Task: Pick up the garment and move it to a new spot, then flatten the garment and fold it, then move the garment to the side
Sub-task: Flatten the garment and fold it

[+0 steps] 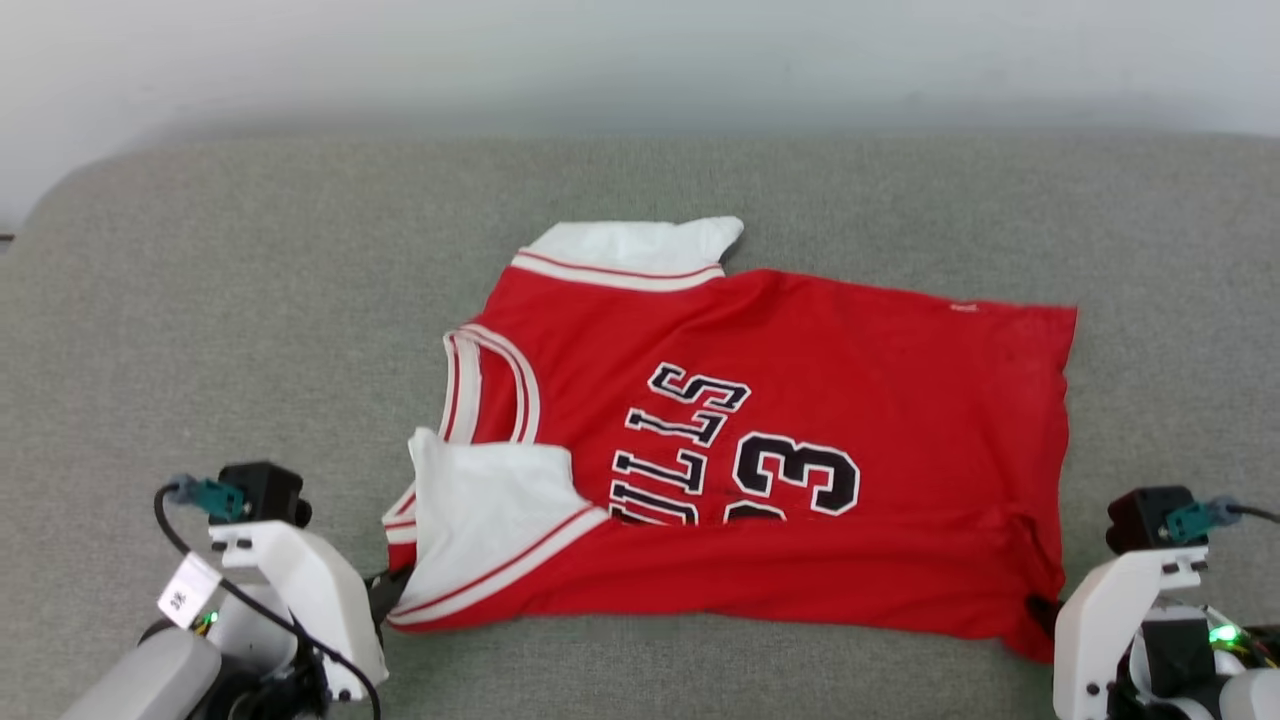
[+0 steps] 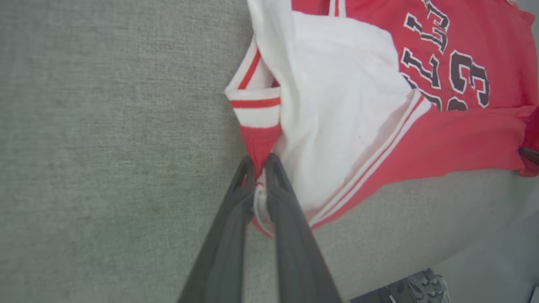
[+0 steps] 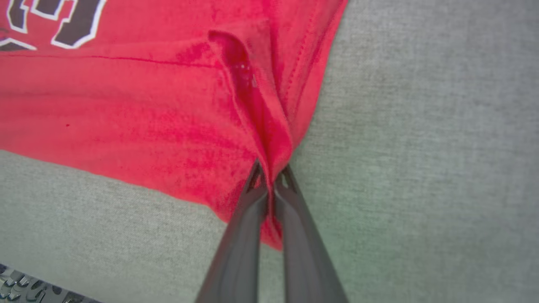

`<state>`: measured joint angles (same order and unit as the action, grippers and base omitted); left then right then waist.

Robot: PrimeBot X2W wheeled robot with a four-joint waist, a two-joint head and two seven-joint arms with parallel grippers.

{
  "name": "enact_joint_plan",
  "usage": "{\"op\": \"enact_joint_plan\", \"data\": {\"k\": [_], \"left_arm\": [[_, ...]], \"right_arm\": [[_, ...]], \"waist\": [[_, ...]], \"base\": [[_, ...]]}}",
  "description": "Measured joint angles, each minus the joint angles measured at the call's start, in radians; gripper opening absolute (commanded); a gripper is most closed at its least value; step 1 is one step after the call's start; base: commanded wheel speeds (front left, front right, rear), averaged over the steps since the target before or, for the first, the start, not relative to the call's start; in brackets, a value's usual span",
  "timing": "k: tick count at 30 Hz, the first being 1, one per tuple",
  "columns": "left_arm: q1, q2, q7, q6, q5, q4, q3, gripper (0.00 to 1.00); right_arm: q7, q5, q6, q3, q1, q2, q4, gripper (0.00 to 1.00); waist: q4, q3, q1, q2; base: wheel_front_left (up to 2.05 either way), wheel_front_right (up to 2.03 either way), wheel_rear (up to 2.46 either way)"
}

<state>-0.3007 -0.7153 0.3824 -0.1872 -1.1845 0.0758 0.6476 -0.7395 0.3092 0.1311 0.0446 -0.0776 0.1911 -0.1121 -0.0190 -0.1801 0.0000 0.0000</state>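
At the lower left of the head view, the left gripper [image 1: 385, 592] is clenched on the garment [image 1: 800, 400]. In the left wrist view its two dark fingers [image 2: 236, 219] are pressed together on a bunch of red and white cloth at the shoulder corner, just below a striped band.

The garment, a red jersey, lies in the middle of the grey fabric-covered tabletop [image 1: 250, 300], turned sideways. Its collar [image 1: 490, 385] points to the left and its bottom hem is to the right. The near white sleeve [image 1: 480, 510] is folded in over the chest, touching the collar trim. The far white sleeve [image 1: 630, 245] sticks out from the edge nearest the pale wall [image 1: 640, 50].

The black, white-outlined lettering [image 1: 680, 440] and the number [image 1: 795, 475] beside it are in the middle of the red cloth. A red band of cloth along the near edge of the jersey covers their lower parts. The far half of the jersey lies mostly flat, with small wrinkles near the right hem.

At the lower right, the right gripper [image 1: 1040, 610] grasps the near hem corner. In the right wrist view its fingers [image 3: 248, 219] are closed on a raised pleat of red cloth, which gathers into creases above the tips.
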Motion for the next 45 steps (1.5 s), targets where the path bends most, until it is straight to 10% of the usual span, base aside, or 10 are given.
{"op": "enact_joint_plan", "data": {"k": [23, 24, 25, 26, 27, 45], "left_arm": [[0.321, -0.051, -0.059, -0.128, -0.083, -0.128, -0.005, 0.00], [0.318, -0.040, -0.071, -0.122, -0.078, -0.120, -0.006, 0.00], [0.312, -0.029, -0.074, -0.118, -0.078, -0.110, -0.005, 0.27], [0.305, -0.021, -0.074, -0.112, -0.075, -0.102, 0.002, 0.67], [0.294, -0.010, -0.080, -0.108, -0.066, -0.091, 0.003, 1.00], [0.089, 0.074, -0.474, -0.081, 0.203, -0.031, -0.061, 1.00]], "right_arm": [[-0.096, 0.072, 0.000, 0.013, 0.287, 0.042, 0.172, 0.00], [-0.084, 0.068, 0.000, 0.020, 0.291, 0.033, 0.173, 0.18], [-0.071, 0.068, 0.000, 0.023, 0.294, 0.024, 0.171, 0.69], [-0.051, 0.063, 0.000, 0.023, 0.295, 0.016, 0.169, 1.00], [-0.029, 0.057, 0.000, 0.023, 0.297, 0.009, 0.166, 1.00], [0.621, -0.143, 0.000, 0.103, 0.191, -0.115, 0.189, 1.00]], "waist": [[-0.038, 0.182, -0.0001, 0.0000], [-0.039, 0.178, -0.0001, 0.0000], [-0.040, 0.174, -0.0001, 0.0000], [-0.041, 0.171, -0.0001, 0.0000], [-0.042, 0.168, -0.0001, 0.0000], [-0.001, 0.146, -0.0001, 0.0000]], "base": [[0.00, 0.00, 0.00], [0.00, 0.00, 0.00], [0.00, 0.00, 0.00], [0.00, 0.00, 0.00], [0.00, 0.00, 0.00], [0.00, 0.00, 0.00]]}}
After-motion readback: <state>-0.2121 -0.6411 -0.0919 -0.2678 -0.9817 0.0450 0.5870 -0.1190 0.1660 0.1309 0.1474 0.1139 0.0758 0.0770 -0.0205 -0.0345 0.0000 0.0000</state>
